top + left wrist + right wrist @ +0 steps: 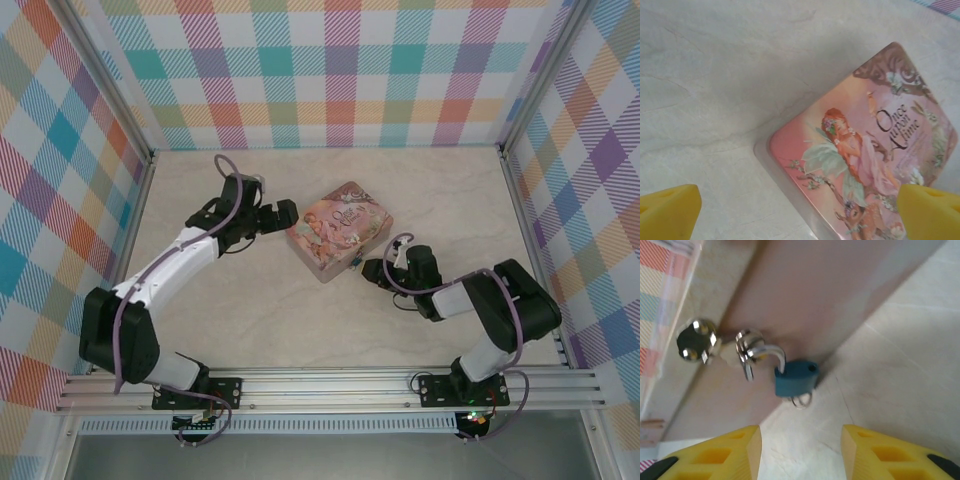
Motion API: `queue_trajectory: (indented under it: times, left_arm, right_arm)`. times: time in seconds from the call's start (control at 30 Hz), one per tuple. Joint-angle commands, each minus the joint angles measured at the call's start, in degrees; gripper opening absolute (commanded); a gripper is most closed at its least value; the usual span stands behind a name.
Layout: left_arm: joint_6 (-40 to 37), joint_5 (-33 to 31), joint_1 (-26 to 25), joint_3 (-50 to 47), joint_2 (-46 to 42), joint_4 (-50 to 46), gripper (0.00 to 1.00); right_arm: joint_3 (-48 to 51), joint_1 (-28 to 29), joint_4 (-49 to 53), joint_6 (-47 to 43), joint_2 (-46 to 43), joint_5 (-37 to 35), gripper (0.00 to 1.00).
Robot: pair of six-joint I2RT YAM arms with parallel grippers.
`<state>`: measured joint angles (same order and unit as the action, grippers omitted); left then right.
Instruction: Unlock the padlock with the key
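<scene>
The small blue-teal padlock [795,379] hangs by its silvery shackle [771,352] from the latch [747,342] on the pink tin's side wall [805,300]. One shackle leg sits in the body, and the other hole in the body's top [812,367] is empty. A thin wire ring [801,401] pokes out under the body; the key's blade is hidden. My right gripper [801,440] stands open just short of the padlock [356,263], nothing between its fingers. My left gripper [799,215] is open above the tin's lid [865,150], at its left corner.
The pink illustrated tin [340,230] lies mid-table on the pale marbled top [250,320]. A round silvery knob [696,339] sticks out of the tin's side beside the latch. Checked walls [340,70] close in the back and both sides.
</scene>
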<state>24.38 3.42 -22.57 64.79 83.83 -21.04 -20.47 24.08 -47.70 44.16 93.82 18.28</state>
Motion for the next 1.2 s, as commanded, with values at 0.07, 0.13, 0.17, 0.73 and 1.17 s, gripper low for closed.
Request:
queue_trajectory:
  times: [0.07,0.13,0.17,0.73,1.17]
  left_arm:
    - [0.5,0.0,0.2,1.7,3.9,1.8,1.00]
    - [0.6,-0.1,0.2,1.4,4.4,2.2,1.00]
    - [0.7,-0.1,0.2,1.2,4.8,2.4,1.00]
    - [1.4,0.1,0.2,0.1,8.7,4.3,1.00]
    - [1.5,-1.1,0.2,0.1,10.6,4.2,1.00]
  right_arm:
    - [-1.8,-0.2,-9.6,3.4,5.6,1.9,0.42]
    - [-1.8,-0.2,-10.9,4.0,7.1,1.7,0.42]
    - [-1.9,-0.2,-11.7,4.3,7.9,1.8,0.41]
    - [-1.2,-3.7,-28.8,10.1,17.7,4.9,0.28]
    - [-2.2,-4.5,-32.9,11.3,19.9,6.1,0.27]
